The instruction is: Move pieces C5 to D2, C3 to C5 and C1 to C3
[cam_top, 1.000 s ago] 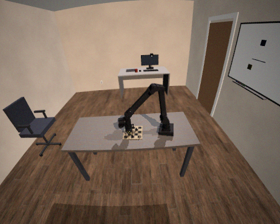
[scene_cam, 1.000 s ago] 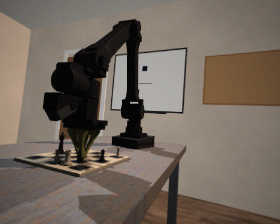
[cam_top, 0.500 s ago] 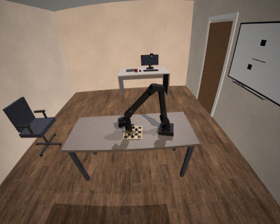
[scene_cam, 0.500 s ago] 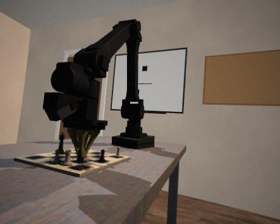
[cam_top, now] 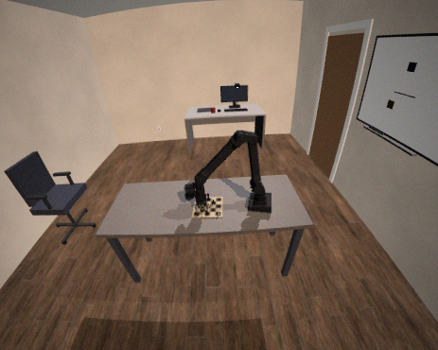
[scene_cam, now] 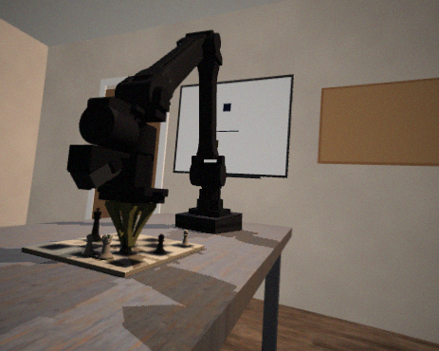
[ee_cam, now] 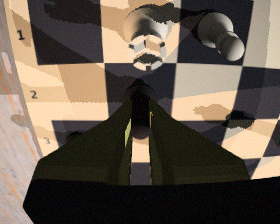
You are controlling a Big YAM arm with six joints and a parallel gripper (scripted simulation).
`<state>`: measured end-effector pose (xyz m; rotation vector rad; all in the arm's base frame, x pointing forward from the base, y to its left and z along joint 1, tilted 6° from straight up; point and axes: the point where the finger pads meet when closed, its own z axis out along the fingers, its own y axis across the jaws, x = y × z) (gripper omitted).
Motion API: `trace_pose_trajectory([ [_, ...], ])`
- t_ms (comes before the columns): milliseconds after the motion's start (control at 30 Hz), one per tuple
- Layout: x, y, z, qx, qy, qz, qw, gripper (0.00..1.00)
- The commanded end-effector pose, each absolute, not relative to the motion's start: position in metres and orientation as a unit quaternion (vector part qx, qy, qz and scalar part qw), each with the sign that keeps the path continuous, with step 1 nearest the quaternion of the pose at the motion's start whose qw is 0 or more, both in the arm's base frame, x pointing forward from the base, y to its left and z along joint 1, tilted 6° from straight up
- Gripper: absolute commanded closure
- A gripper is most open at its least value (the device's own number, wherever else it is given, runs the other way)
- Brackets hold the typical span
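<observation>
The chessboard (ee_cam: pixel 151 76) lies on the grey table (cam_top: pixel 203 208); it also shows in the exterior view (scene_cam: pixel 114 251). My gripper (ee_cam: pixel 140 109) points straight down, shut on a dark piece (ee_cam: pixel 141 104) that sits over the dark D2 square, very low at the board. A pale rook (ee_cam: pixel 145 32) stands on D1. A pale rounded piece (ee_cam: pixel 220 35) stands on C1. In the side view the fingers (scene_cam: pixel 126 239) reach down among the pieces, next to two pale pieces (scene_cam: pixel 105 247). I cannot tell whether the held piece's base touches the board.
A tall black piece (scene_cam: pixel 97 224) stands at the board's far left. A black pawn (scene_cam: pixel 160 243) and a pale pawn (scene_cam: pixel 185 237) stand towards the arm's base (scene_cam: pixel 209 220). The table edge is close on the board's near side.
</observation>
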<state>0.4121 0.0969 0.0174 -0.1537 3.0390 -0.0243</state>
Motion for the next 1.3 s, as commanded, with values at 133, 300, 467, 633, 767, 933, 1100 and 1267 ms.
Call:
trace_pose_trajectory([
  [133, 0.43, 0.099, 0.033, -0.056, 0.996, -0.002, 0.073, 1.0],
  [300, 0.43, 0.099, 0.033, -0.056, 0.996, -0.002, 0.073, 1.0],
  [467, 0.43, 0.099, 0.033, -0.056, 0.996, -0.002, 0.073, 1.0],
  [633, 0.43, 0.099, 0.032, -0.056, 0.996, -0.002, 0.072, 1.0],
  [767, 0.43, 0.099, 0.028, -0.056, 0.996, -0.002, 0.07, 1.0],
  [933, 0.427, 0.098, 0.023, -0.056, 0.996, -0.003, 0.064, 1.0],
  [1100, 0.424, 0.097, 0.019, -0.056, 0.997, -0.004, 0.061, 1.0],
  [1267, 0.423, 0.097, 0.018, -0.056, 0.997, -0.004, 0.059, 1.0],
])
